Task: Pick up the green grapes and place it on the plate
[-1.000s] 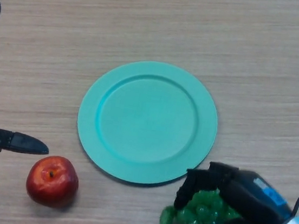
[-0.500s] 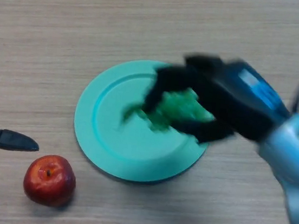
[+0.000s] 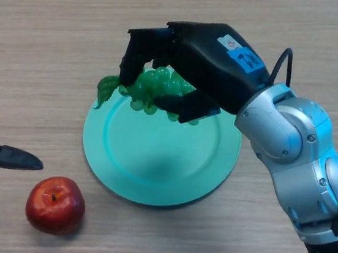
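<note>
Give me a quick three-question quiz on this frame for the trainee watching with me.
1. True or false: the grapes already lie loose on the plate.
2. Which hand holds the grapes?
A. the right hand
B. the left hand
C. neither
3. Fill in: the red fruit near the plate's lower left edge is an ____.

Key
1. False. The right hand's fingers are curled round the grapes, held over the plate's far rim.
2. A. The left hand sits at the view's left edge, holding nothing.
3. apple, on the table, apart from the plate.
</note>
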